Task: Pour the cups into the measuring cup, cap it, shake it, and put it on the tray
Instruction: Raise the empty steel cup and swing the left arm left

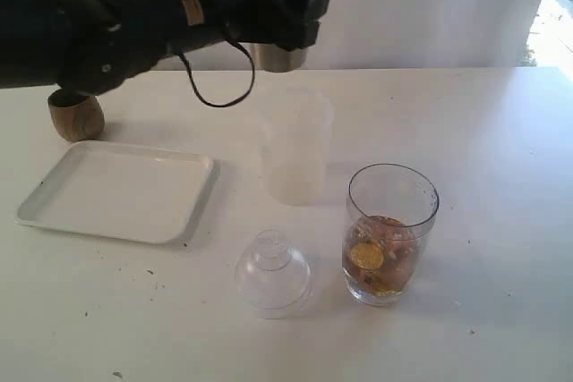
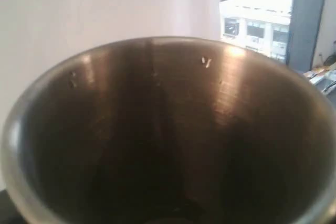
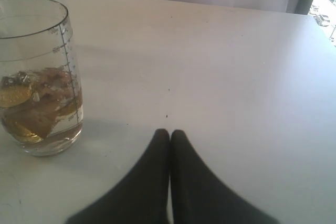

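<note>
- We see the left hand (image 1: pixel 264 6) gripping the steel tumbler (image 1: pixel 279 55) aloft at 12 o'clock.
- The measuring cup (image 1: pixel 390 232), holding brownish contents, stands on the surface (image 1: pixel 501 176) at 4 o'clock.
- The right hand (image 3: pixel 169 136) is pressed closed, empty, near that cup.

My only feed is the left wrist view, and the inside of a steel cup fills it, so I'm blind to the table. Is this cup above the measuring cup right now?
Observer: No. The steel tumbler hangs in the left gripper at the back. The measuring cup stands nearer the front, further right in the exterior view.
Operator: Anything in it already?
Observer: Brownish contents with yellow pieces, low down in it.
Operator: Where's the lid?
Observer: The clear lid lies on the table just left of the measuring cup.
</note>
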You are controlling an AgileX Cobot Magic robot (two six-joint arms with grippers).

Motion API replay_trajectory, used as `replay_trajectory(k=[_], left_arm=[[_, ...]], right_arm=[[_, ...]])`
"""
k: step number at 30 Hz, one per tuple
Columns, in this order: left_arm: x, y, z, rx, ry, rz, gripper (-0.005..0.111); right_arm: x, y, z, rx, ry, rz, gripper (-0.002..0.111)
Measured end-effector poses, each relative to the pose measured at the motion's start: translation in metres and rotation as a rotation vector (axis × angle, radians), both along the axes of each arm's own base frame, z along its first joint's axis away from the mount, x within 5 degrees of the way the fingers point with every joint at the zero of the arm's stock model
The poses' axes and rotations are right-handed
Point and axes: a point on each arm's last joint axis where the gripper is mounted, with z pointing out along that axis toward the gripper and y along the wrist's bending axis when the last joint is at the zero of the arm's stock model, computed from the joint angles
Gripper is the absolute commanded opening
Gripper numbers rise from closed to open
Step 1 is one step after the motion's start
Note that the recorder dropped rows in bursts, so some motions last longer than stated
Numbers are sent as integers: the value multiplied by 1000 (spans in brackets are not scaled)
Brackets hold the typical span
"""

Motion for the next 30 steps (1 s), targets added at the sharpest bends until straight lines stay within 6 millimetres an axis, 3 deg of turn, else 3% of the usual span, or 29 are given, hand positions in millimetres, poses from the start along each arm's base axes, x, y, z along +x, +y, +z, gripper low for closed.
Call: replay_trajectory(k=[11, 23, 26, 30], left_arm=[[-3, 77, 5, -16, 20, 169, 0], [6, 176, -37, -53, 79, 424, 0], [8, 188, -44, -99, 42, 439, 0], [25, 182, -56, -157, 9, 380, 0]], right_arm=[[0, 0, 0, 0, 0, 0, 0], [0, 0, 0, 0, 0, 0, 0], [0, 0, 0, 0, 0, 0, 0], [0, 0, 0, 0, 0, 0, 0]])
